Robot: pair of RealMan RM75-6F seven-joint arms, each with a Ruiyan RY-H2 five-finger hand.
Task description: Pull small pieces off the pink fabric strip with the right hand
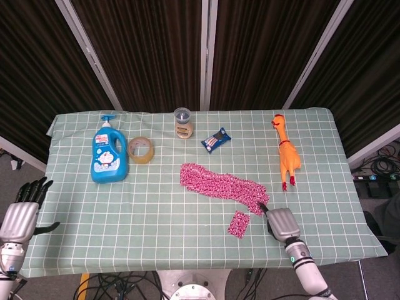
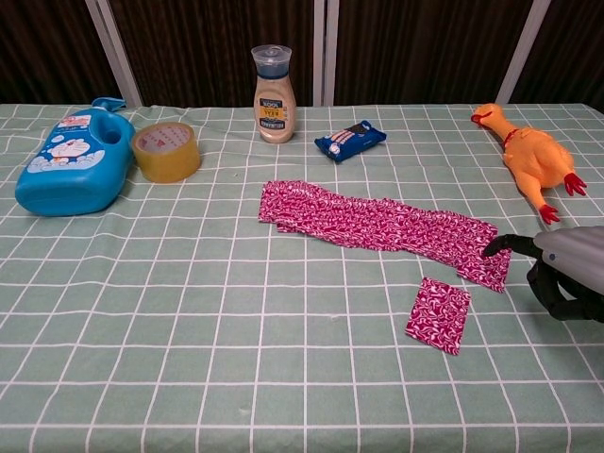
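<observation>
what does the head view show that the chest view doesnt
Only the head view shows the left hand, off the table's left edge, fingers apart and holding nothing, plus the floor cables. Only the chest view shows the bottle's label side-on. Both show the pink strip, the small piece lying apart from it, the right hand at the strip's end, the tape roll and the rubber chicken.
</observation>
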